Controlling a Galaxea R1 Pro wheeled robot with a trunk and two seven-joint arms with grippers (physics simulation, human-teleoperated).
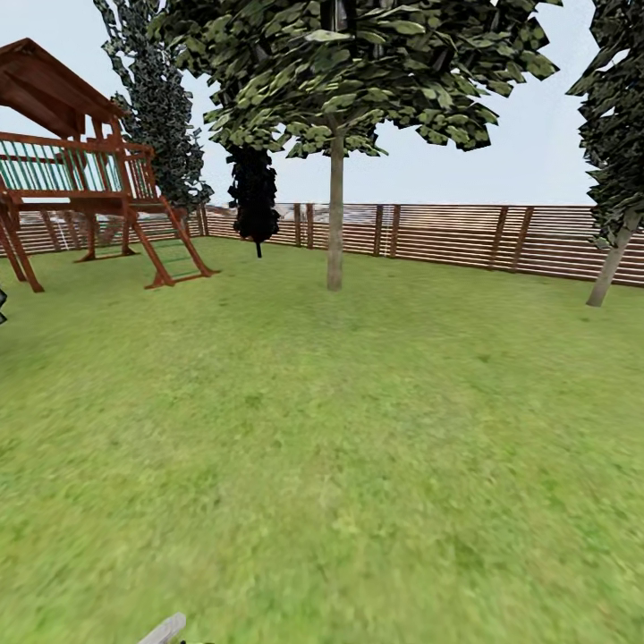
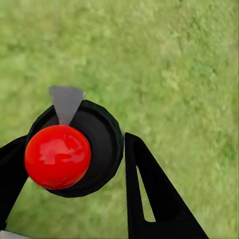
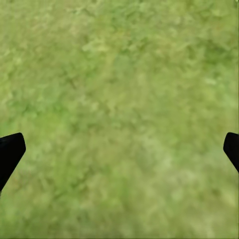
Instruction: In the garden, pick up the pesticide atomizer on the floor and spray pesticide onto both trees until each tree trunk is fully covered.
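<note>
Fenced grass lawn [image 1: 358, 465], wooden playset [image 1: 80, 179].

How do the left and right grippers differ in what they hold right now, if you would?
The left gripper has its fingers closed around the pesticide atomizer, black with a red cap and grey nozzle; the right gripper holds nothing. The left fingers sit close together; the right ones are spread wide. Both hang over the grass.

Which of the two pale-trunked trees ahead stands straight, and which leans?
The tree in mid-lawn stands straight, its trunk fully in view. The tree at the right edge leans, by the fence.
</note>
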